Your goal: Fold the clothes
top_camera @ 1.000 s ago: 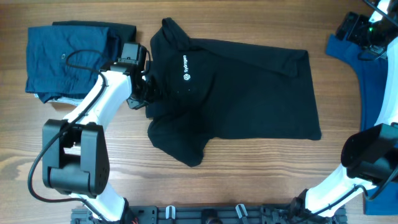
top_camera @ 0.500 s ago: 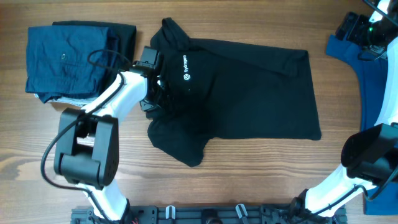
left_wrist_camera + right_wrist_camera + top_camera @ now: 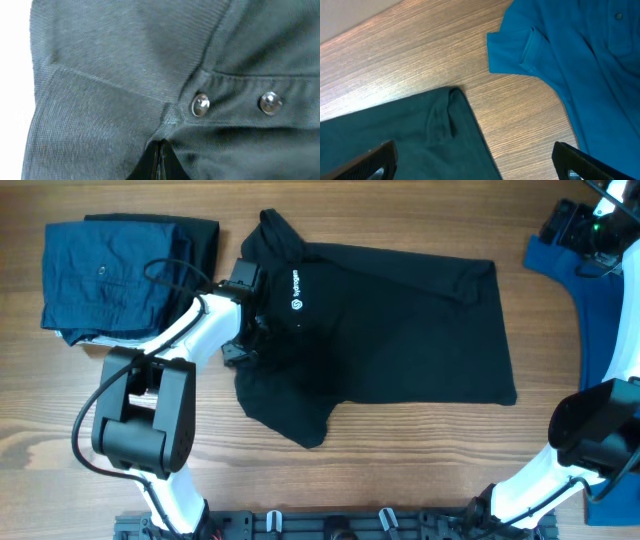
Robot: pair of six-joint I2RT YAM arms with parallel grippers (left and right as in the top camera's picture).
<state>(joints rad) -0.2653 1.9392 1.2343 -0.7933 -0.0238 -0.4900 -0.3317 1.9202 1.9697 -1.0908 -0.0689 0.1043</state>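
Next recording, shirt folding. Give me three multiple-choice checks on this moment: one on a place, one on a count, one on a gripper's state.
1. Where on the table does the folded navy stack lie?
A. the middle
B. the near right corner
C. the far left side

2. How many metal snaps show in the left wrist view?
A. one
B. two
C. four

3. The right gripper is:
A. open, holding nothing
B. shut on cloth
C. shut, empty

Answers:
1 C: the overhead view shows the stack at the far left, to the left of the black shirt.
2 B: two shiny snaps sit side by side on one strip of fabric.
3 A: its fingers stand at opposite edges of its own view, with nothing gripped between them.
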